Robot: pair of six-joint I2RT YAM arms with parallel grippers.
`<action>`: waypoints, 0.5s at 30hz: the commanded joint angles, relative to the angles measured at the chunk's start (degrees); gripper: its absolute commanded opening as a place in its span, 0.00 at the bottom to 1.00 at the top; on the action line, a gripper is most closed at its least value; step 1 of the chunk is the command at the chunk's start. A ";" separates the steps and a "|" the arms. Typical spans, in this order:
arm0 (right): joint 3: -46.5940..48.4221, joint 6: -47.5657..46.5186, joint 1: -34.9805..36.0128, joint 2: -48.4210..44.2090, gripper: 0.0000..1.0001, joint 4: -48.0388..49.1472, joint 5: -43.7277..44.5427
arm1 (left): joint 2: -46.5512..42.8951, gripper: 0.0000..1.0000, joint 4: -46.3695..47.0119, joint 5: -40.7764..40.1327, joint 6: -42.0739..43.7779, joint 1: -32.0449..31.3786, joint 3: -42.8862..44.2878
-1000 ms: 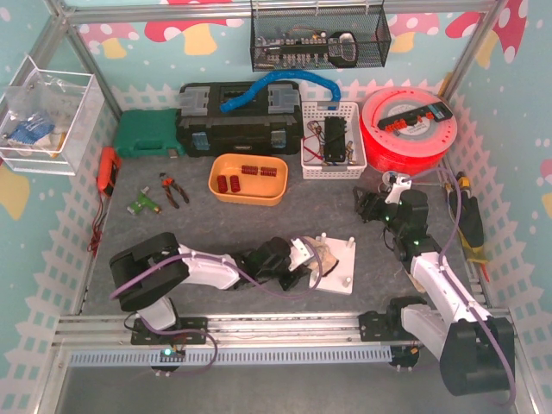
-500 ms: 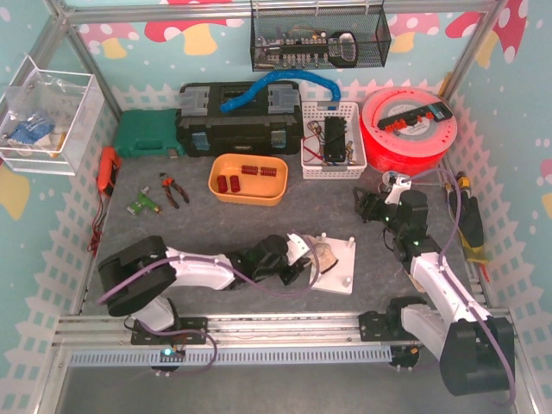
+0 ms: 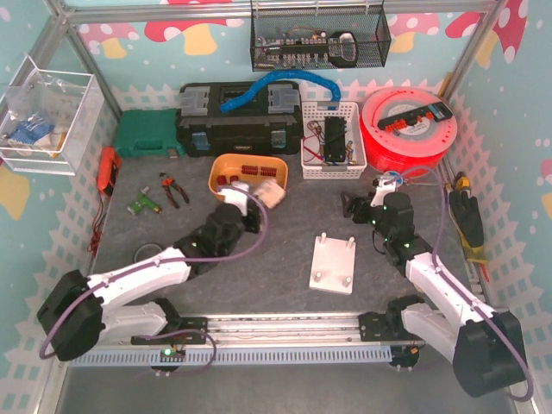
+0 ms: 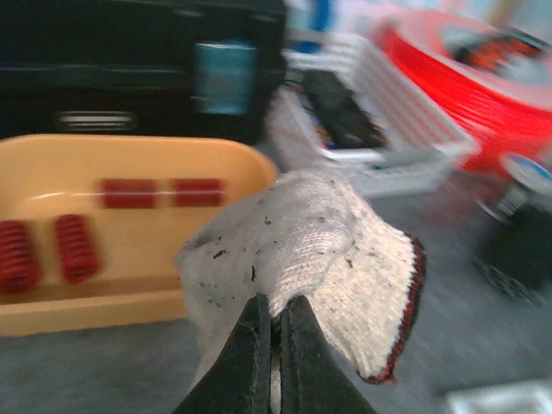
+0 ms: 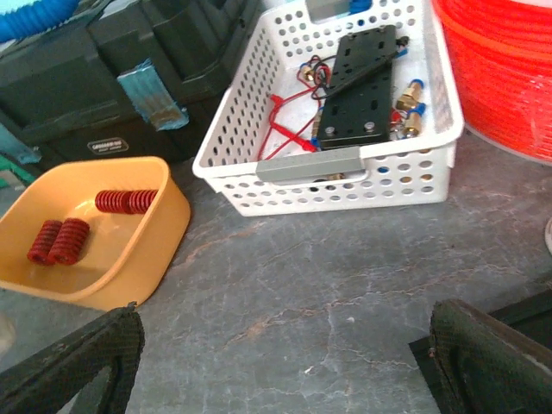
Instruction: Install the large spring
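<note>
left gripper point(image 4: 276, 323) clenched on white glove point(image 4: 319, 233); right gripper point(image 5: 285, 354) released; large springs point(image 5: 59, 241) uncollected in orange tray point(image 5: 164, 216); peg plate point(image 3: 335, 263) bare.

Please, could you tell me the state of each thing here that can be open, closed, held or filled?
left gripper: shut on the glove.
glove: pinched, held up near the orange tray.
right gripper: open, holding nothing.
orange tray: holds red springs.
white plate: pegs bare, no spring on them.
black toolbox: lid closed.
green case: closed.
</note>
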 commanded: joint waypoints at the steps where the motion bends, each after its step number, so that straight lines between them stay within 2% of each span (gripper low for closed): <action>1: 1.89 -3.78 4.51 -1.32 0.90 0.14 8.41 | -4.56 0.00 -9.27 -1.67 -10.69 9.50 -0.27; 9: 1.84 -4.02 5.61 -1.28 0.90 0.45 8.24 | -12.05 0.00 -12.05 -0.72 -18.20 27.69 -7.35; 15: 2.52 -4.64 6.58 -0.71 0.90 -0.16 9.22 | -11.17 0.00 -11.01 -2.18 -24.48 37.46 -10.79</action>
